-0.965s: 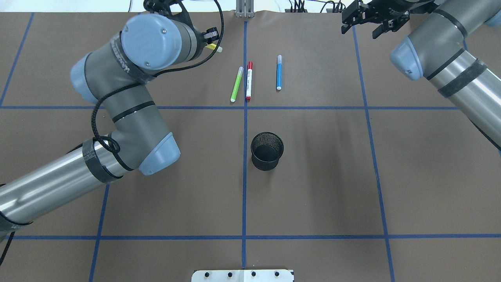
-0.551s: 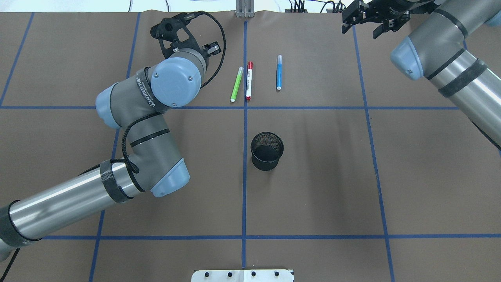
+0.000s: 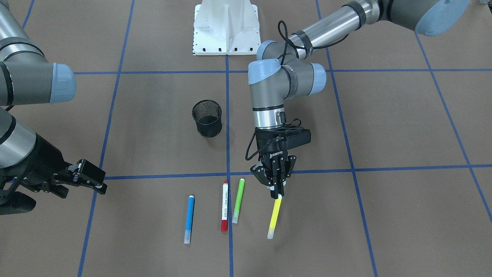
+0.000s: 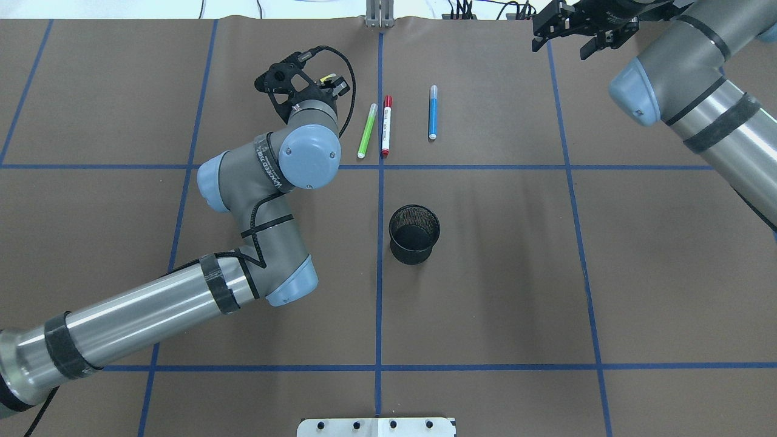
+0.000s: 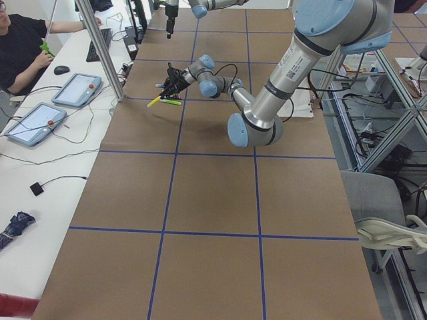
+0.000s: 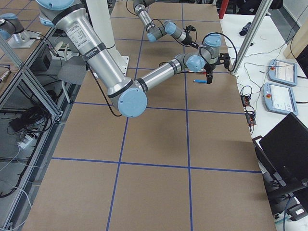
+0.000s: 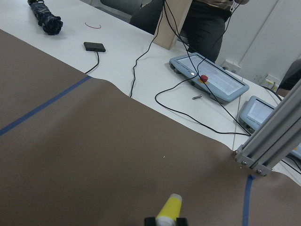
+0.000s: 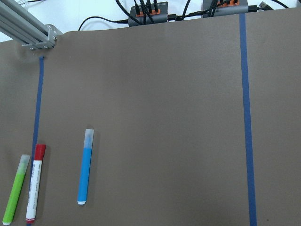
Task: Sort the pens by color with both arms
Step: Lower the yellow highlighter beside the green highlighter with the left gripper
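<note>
left pincer [image 3: 276,192] clamped on the yellow pen [image 3: 274,213] top end, pen hanging tilted just beside the green pen [image 3: 238,200], right pincer [image 3: 100,183] open and empty well away from it; lower slowly, lay it parallel, don't nudge green on release.

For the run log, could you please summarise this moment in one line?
left hand: shut on yellow pen | right hand: open | green pen, white pen, blue pen: on table

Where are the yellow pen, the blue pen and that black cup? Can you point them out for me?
yellow pen [image 3: 274,217], front-facing view, middle of its yellow barrel.
blue pen [image 3: 188,215], front-facing view, blue barrel.
black cup [image 3: 208,130], front-facing view, outer mesh wall.
</note>
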